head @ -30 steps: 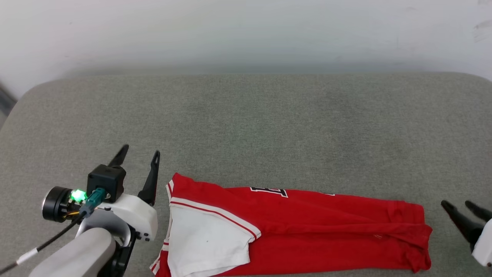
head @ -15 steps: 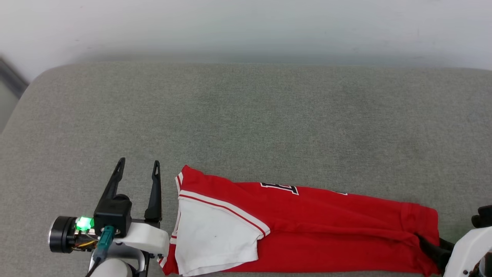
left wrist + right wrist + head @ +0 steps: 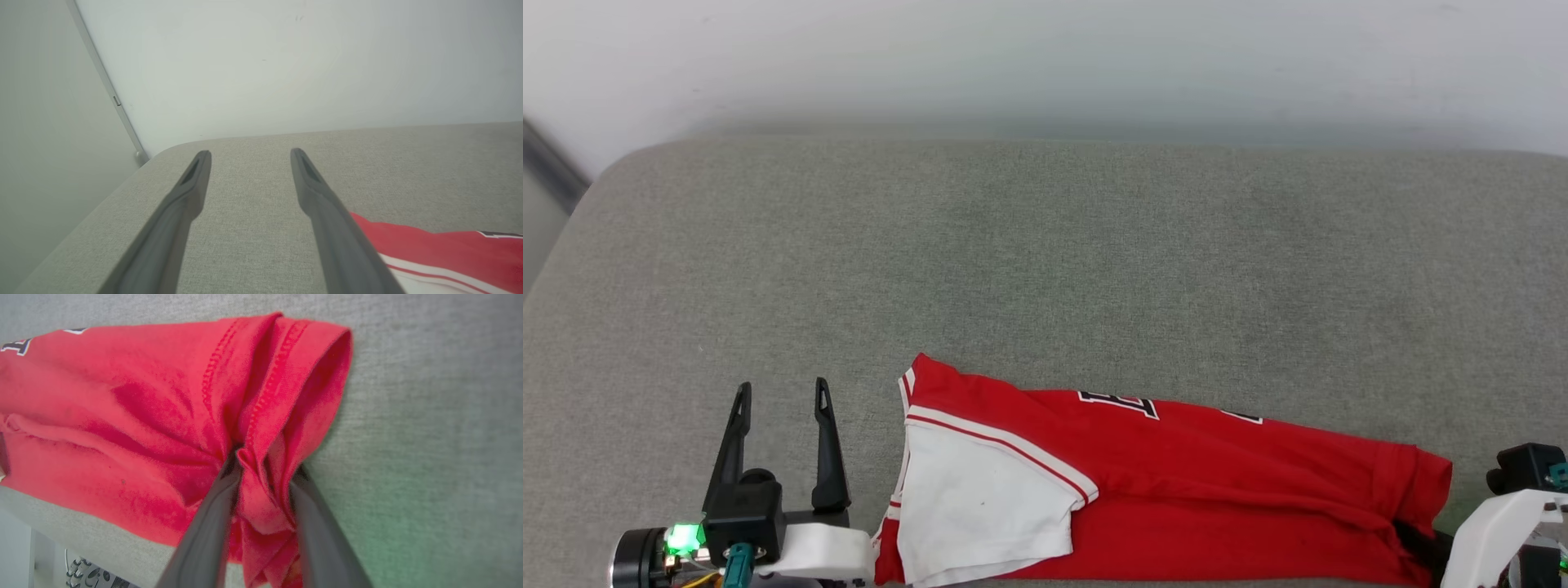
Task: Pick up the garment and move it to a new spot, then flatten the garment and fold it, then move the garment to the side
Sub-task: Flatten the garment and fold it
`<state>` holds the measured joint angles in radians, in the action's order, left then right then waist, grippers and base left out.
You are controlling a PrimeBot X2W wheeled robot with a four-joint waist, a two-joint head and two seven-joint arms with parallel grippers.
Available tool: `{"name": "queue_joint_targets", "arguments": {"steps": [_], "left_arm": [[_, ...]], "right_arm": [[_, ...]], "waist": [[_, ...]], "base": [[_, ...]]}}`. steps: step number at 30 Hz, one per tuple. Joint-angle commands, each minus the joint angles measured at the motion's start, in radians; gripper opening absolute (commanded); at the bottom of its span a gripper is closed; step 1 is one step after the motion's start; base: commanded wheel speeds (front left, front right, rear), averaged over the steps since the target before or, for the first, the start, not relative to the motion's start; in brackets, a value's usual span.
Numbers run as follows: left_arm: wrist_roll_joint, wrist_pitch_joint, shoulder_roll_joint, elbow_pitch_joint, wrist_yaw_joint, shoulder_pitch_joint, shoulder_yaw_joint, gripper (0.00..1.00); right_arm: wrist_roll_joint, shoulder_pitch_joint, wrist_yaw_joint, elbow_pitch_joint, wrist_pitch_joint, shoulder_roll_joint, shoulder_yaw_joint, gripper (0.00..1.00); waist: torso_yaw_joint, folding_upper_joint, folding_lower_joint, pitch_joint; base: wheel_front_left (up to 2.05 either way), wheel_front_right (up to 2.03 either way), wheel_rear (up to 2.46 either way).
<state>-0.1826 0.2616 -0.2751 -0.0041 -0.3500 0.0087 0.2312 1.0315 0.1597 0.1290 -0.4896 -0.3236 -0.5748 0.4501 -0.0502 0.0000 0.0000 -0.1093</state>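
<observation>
One red white-sleeved jersey T-shirt [image 3: 1217,474], lower centre; two grippers: left gripper [image 3: 782,384] fingers apart, right gripper [image 3: 265,463] clamped on its hem.

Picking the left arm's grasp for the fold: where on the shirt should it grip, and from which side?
Probably the striped edge at the shoulder end of the shirt, coming in from the robot's left. That edge lies flat right beside the open left gripper; the right gripper pinches the bunched hem end.

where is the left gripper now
The left gripper sits lower left in the head view, open over the grey cushion, beside the white sleeve of the garment.
</observation>
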Motion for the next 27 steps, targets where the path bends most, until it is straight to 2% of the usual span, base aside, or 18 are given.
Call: {"name": "queue_joint_targets", "arguments": {"steps": [1, 13, 20, 23, 27], "left_arm": [[0.006, 0.004, 0.003, -0.001, 0.003, 0.009, -0.005, 1.00], [0.110, 0.004, 0.067, 0.019, 0.110, 0.084, -0.077, 1.00], [0.132, 0.004, 0.088, 0.021, 0.145, 0.111, -0.097, 1.00], [0.137, 0.004, 0.097, 0.024, 0.160, 0.119, -0.101, 1.00], [0.144, 0.004, 0.108, 0.026, 0.174, 0.128, -0.108, 1.00]], "right_arm": [[0.005, -0.042, 0.003, -0.020, -0.028, 0.053, 0.055, 0.00], [0.015, 0.007, 0.001, -0.016, -0.012, -0.104, 0.015, 0.00], [-0.017, 0.028, 0.001, -0.106, -0.032, -0.210, -0.019, 0.00], [-0.013, 0.032, 0.001, -0.124, -0.072, -0.221, -0.023, 0.00], [0.028, 0.018, 0.001, -0.036, -0.142, -0.229, -0.009, 0.00]], "waist": [[0.001, 0.0000, 0.0000, 0.004], [0.011, 0.0000, 0.0000, 0.063], [0.015, 0.0000, 0.0000, 0.088], [0.018, 0.0000, 0.0000, 0.100], [0.023, 0.0000, 0.0000, 0.110]], "base": [[0.00, 0.00, 0.00], [0.00, 0.00, 0.00], [0.00, 0.00, 0.00], [0.00, 0.00, 0.00], [0.00, 0.00, 0.00]]}}
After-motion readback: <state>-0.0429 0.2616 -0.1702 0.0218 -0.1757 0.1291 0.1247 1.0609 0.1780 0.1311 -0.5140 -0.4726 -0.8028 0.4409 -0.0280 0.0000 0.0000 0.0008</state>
